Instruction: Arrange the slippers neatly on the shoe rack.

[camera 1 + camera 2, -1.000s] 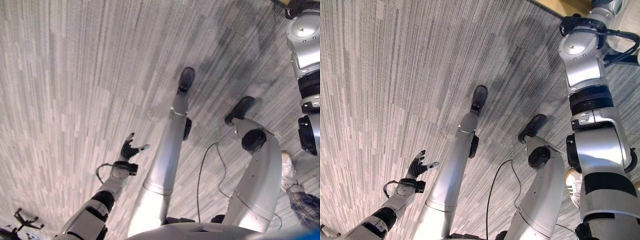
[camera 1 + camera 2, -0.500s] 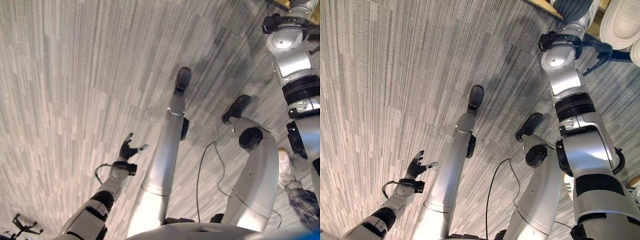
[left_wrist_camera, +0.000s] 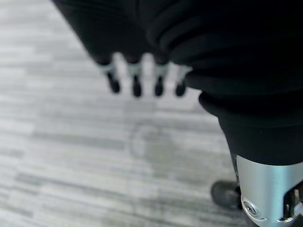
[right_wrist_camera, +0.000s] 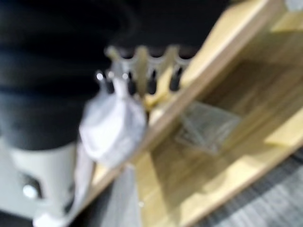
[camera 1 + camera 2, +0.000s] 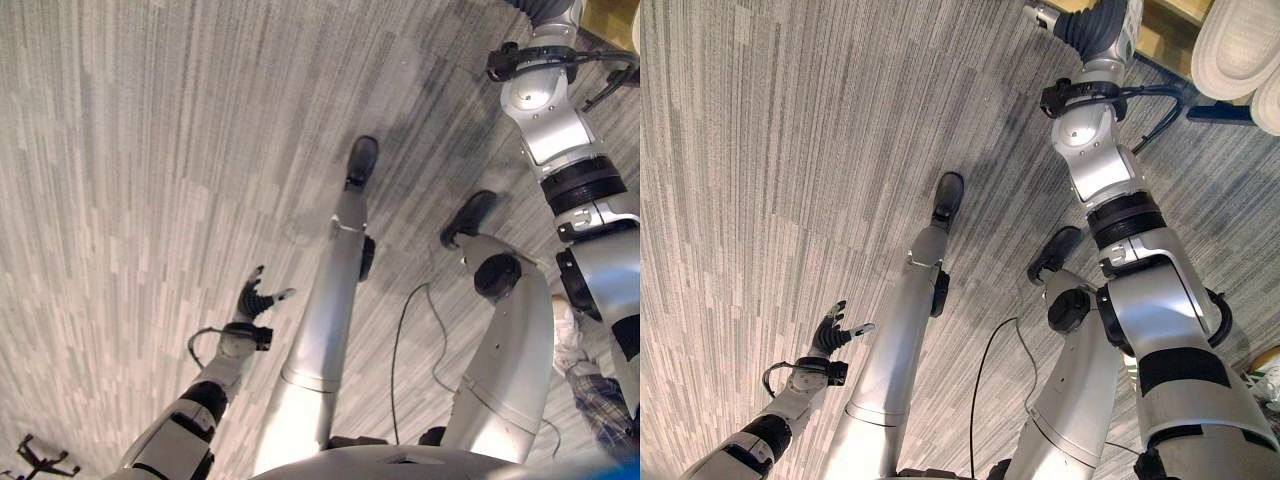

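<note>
The right hand [image 4: 142,71] grips a pale slipper [image 4: 111,125] at the wooden rack [image 4: 227,123]. The left hand [image 5: 255,298] hangs open, empty.

- Slippers [image 5: 1240,45]: pale, cream-white pair, seen from above in the right eye view at about 1 o'clock. The nearer one shows a long rounded oval outline with a raised rim around a ribbed footbed; the second [image 5: 1270,105] lies just beside it, toward 3 o'clock, cut by the picture's edge.
- Shoe rack [image 4: 222,109]: light wooden shelving with a slanted front rail and an open compartment behind it, seen close in the right wrist view. Its pale wooden edge also appears at 12 to 1 o'clock in the right eye view [image 5: 1165,40], just beside the slippers.
</note>
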